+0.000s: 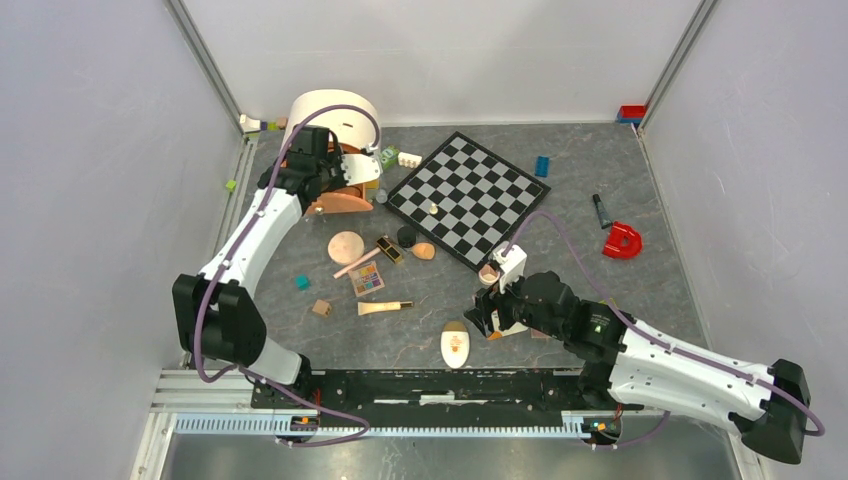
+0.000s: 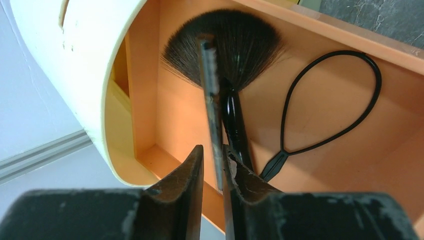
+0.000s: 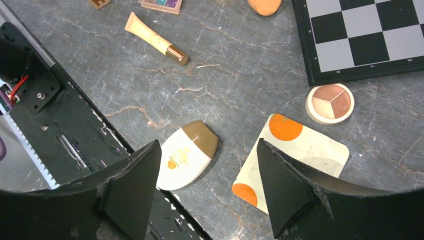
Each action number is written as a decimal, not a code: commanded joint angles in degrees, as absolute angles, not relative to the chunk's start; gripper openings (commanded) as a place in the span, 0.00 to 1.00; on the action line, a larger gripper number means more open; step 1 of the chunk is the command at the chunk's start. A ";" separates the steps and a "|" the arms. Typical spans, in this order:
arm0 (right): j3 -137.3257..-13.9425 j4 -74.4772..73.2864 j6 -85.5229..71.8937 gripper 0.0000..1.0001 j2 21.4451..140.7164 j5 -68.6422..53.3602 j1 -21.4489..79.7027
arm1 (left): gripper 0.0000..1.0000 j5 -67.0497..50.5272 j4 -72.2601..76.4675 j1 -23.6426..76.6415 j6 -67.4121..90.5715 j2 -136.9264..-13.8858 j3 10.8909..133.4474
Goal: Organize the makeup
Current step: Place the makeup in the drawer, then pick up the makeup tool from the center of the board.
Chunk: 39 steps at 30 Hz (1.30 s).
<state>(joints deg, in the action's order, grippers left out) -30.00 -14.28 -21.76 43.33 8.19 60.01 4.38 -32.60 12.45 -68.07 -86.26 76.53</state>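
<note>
Overhead, the grey marbled stone-look counter [image 1: 640,180] sat boxed in by pale plain walls [image 1: 100,150] at nine, twelve and three o'clock, with a black-and-silver rail [image 1: 450,385] along its six o'clock edge. At eleven o'clock stood a cream-and-peach round-topped organiser [image 1: 330,110], and a black-and-grey chessboard [image 1: 462,195] lay at twelve.

The left end effector [image 2: 212,150] sat at the organiser's mouth, its jaws close together with a thin grey strip [image 2: 212,85] between them; whether they clamped it I could not tell. Inside lay a black fan brush [image 2: 225,45] and a black wire loop tool [image 2: 275,164].

The right end effector [image 3: 207,145] hung at five o'clock, spread wide and holding nothing, above a cream oval bottle [image 3: 187,155] and a white-orange sachet [image 3: 295,145]. A round pink-brown blush compact [image 3: 329,103] lay just beside the chessboard's edge. A round peach compact [image 1: 346,246] and a multicolour eyeshadow palette [image 1: 367,279] lay mid-counter.
</note>
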 commanded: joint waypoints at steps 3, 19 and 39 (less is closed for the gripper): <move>-32.65 -12.39 -20.62 0.77 43.85 7.82 60.03 | 0.28 4.49 -29.45 12.04 -70.63 -87.75 77.35; -33.35 -13.40 -21.09 0.78 42.41 8.35 60.03 | 0.48 2.90 -26.03 12.22 -67.35 -80.73 79.66; -32.06 -14.06 -24.00 0.78 40.47 10.86 60.06 | 0.95 11.86 -4.23 13.01 -16.80 -44.89 59.53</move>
